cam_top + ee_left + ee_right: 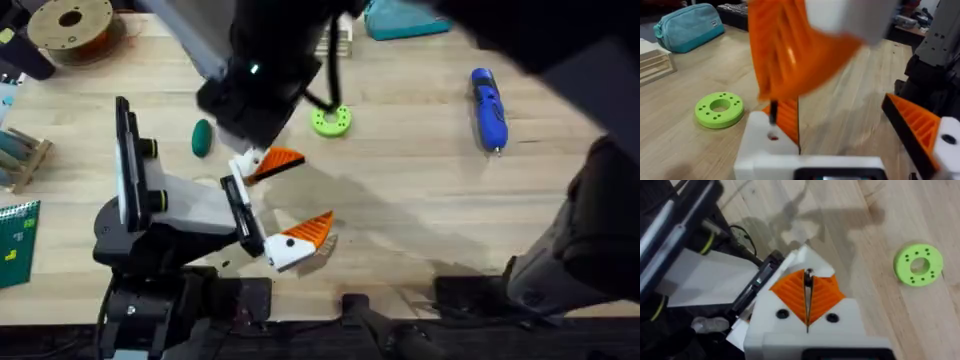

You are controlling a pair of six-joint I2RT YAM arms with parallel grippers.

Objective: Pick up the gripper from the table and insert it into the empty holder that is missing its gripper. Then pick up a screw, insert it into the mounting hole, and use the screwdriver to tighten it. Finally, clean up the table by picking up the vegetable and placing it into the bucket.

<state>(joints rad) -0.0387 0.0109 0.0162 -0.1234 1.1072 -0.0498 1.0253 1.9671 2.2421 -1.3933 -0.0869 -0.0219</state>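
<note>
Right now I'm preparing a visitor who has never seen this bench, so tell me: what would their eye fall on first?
First comes the black-and-white robot arm on the near left of the table, its white claw bearing two orange tips, with a large dark arm hanging blurred above it. Next come the bright green ring just beyond and the blue screwdriver lying far right.

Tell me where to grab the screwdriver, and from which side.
Grip the screwdriver across the middle of its blue barrel, coming straight down from above. It lies flat on the table with its long axis pointing roughly away from the arms' bases. There is bare wood along both long sides, so the end effector's fingers should fit there.
</note>
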